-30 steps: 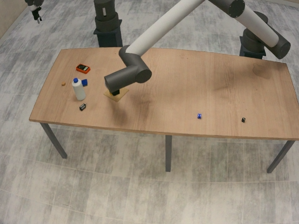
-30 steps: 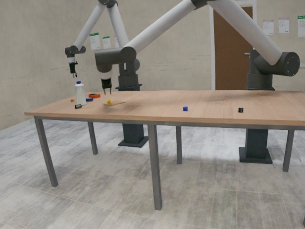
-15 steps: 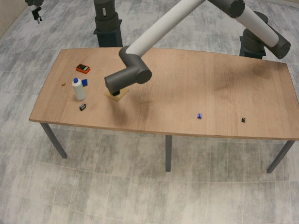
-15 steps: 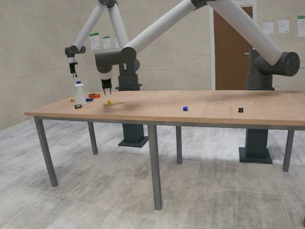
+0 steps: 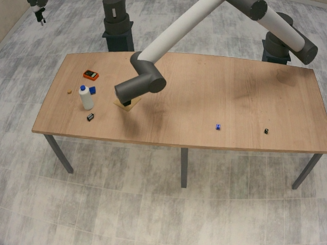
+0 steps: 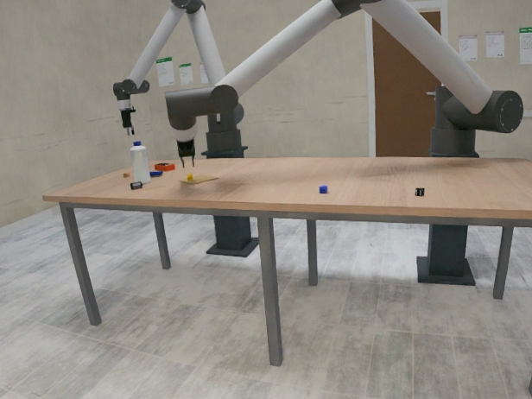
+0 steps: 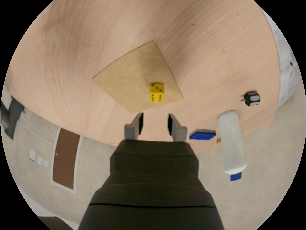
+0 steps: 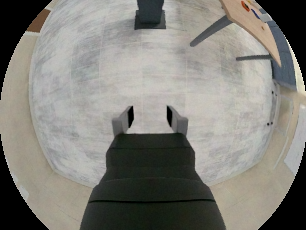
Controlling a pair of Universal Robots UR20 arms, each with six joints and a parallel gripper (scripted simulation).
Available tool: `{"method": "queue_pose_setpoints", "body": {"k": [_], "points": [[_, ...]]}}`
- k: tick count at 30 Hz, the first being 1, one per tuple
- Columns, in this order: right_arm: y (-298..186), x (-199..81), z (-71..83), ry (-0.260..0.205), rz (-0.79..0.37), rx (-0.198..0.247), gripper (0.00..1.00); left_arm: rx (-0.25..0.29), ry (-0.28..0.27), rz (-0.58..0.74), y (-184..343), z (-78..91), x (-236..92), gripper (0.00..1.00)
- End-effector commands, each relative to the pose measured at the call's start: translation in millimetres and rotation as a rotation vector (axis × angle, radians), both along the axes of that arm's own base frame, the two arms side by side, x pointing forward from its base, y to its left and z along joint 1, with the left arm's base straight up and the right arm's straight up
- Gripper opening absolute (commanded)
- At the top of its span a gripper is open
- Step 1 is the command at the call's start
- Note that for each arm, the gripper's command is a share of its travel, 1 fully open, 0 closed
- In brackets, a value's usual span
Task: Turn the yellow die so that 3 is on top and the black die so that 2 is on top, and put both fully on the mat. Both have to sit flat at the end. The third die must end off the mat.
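Now the left gripper (image 6: 187,164) (image 7: 155,119) is mostly open, holding nothing, above the yellow die (image 6: 190,177) (image 7: 157,92) on the mat (image 6: 203,179) (image 7: 135,75) (image 5: 129,106). The right gripper (image 5: 42,22) (image 6: 129,130) (image 8: 149,112) is wide open, holding nothing.

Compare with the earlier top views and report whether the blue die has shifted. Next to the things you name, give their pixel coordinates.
No, the blue die (image 5: 217,127) (image 6: 323,189) has not visibly shifted: in the top view it sits the same way from the table's middle leg (image 5: 184,167) (image 6: 269,289).
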State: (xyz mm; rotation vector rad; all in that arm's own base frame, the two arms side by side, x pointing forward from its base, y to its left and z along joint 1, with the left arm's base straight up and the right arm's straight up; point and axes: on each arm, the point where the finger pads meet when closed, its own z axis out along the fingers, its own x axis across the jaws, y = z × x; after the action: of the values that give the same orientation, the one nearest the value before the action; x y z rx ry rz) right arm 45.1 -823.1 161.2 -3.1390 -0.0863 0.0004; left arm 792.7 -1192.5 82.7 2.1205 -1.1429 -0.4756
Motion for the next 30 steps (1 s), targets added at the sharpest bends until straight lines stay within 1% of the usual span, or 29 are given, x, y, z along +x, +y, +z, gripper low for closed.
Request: {"method": "queue_pose_setpoints", "body": {"k": [1, 4, 19, 21, 30], "points": [[-0.6, 0.1, 0.7, 0.0, 0.0, -0.001, 1.0, -0.001, -0.001, 0.0, -0.5, -6.9, 0.3, 0.79], [-0.6, 0.1, 0.7, 0.0, 0.0, -0.001, 1.0, -0.001, -0.001, 0.0, -0.5, -8.7, 0.3, 0.79], [-0.6, 0.1, 0.7, 0.0, 0.0, -0.001, 1.0, -0.001, -0.001, 0.0, -0.5, -37.4, 0.3, 0.79], [-0.6, 0.1, 0.7, 0.0, 0.0, -0.001, 1.0, -0.001, -0.001, 0.0, -0.5, -37.4, 0.3, 0.79], [-0.6, 0.1, 0.7, 0.0, 0.0, -0.001, 1.0, -0.001, -0.001, 0.0, -0.5, -50.1, 0.3, 0.79]]}}
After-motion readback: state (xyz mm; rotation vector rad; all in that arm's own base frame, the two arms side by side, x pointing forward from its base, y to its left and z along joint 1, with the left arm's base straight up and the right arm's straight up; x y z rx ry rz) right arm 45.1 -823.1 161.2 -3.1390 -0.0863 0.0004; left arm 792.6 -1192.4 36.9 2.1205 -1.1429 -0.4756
